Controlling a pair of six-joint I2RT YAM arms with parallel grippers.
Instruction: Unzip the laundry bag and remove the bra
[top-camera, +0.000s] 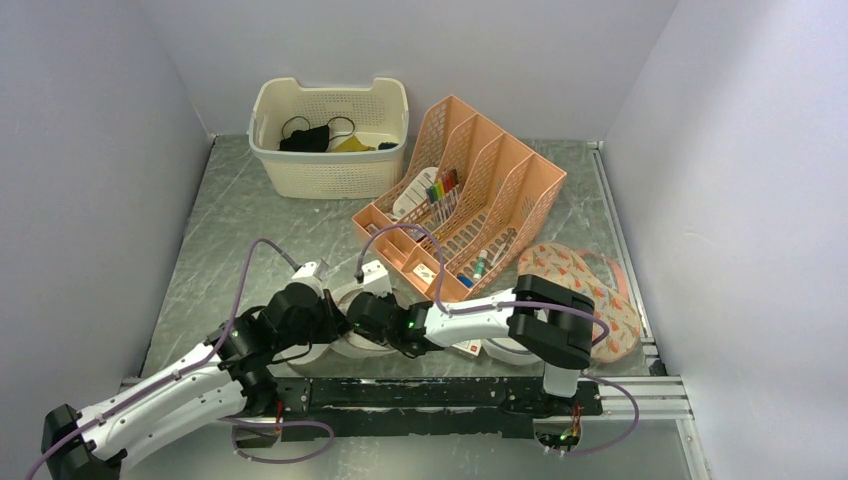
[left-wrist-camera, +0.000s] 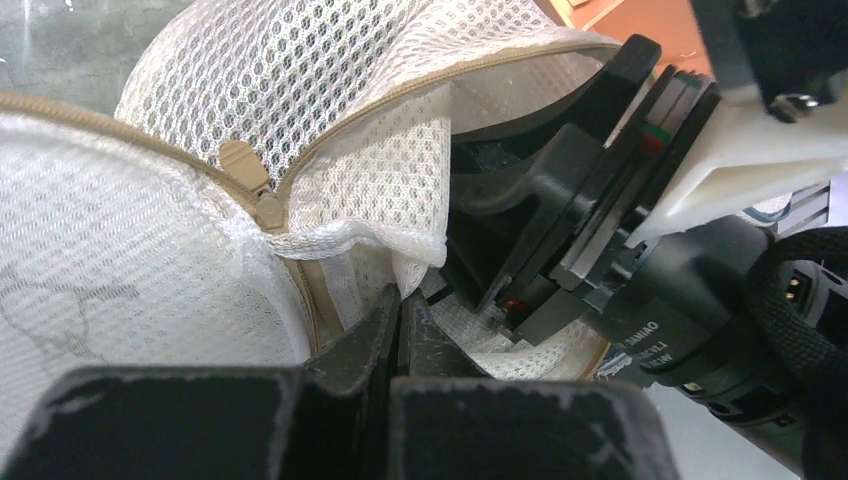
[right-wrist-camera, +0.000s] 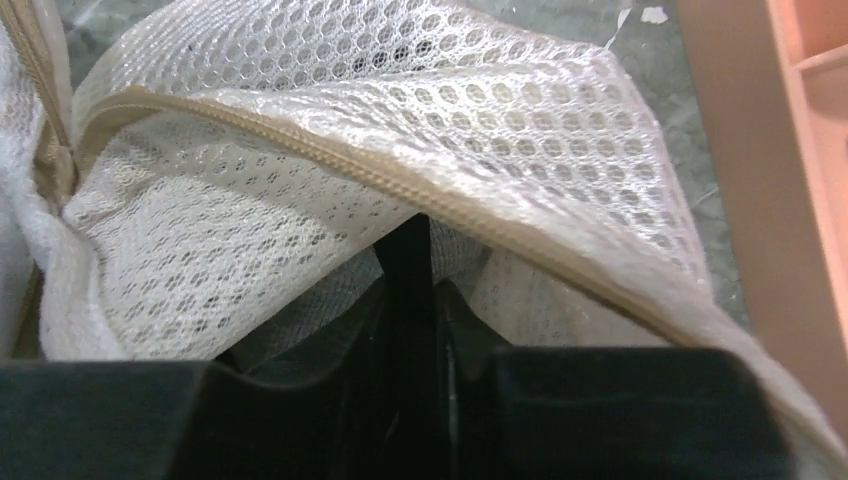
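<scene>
- My left claw (left-wrist-camera: 400, 312) works at the near edge of the tabletop (top-camera: 240, 230). Its fingers are pressed together, and a fold of white mesh looks nipped at their tips, just beside the beige trim.
- The laundry bag (left-wrist-camera: 230, 70) lies between my two claws and touches both. From above, the wrists cover most of it, so I cannot tell its long axis.
- In the left wrist view the beige zipper comes in from the left as a closed line and reaches the slider (left-wrist-camera: 270, 212). The zipper pull (left-wrist-camera: 243, 163) points up and left.
- From the slider the teeth part. The loose edge arches up and to the right, so the bag's mouth faces my right arm.
- My right claw (right-wrist-camera: 415, 260) pokes into that mouth, under the parted zipper edge, with its fingers still slightly apart. Mesh hides the tips, so I cannot tell whether they hold anything.
- The bag's inside is hidden by mesh and claw.
- There is white print on the right arm's black wrist motor (left-wrist-camera: 660, 330). It is upside down and I cannot read it with certainty.
- Right of the claws stands a peach organiser (top-camera: 500, 190) holding coloured pens (top-camera: 440, 190). Any writing on its small tags is too small to read.
- Patterned sandals (top-camera: 590, 290) lie just beside the organiser, farther right.
</scene>
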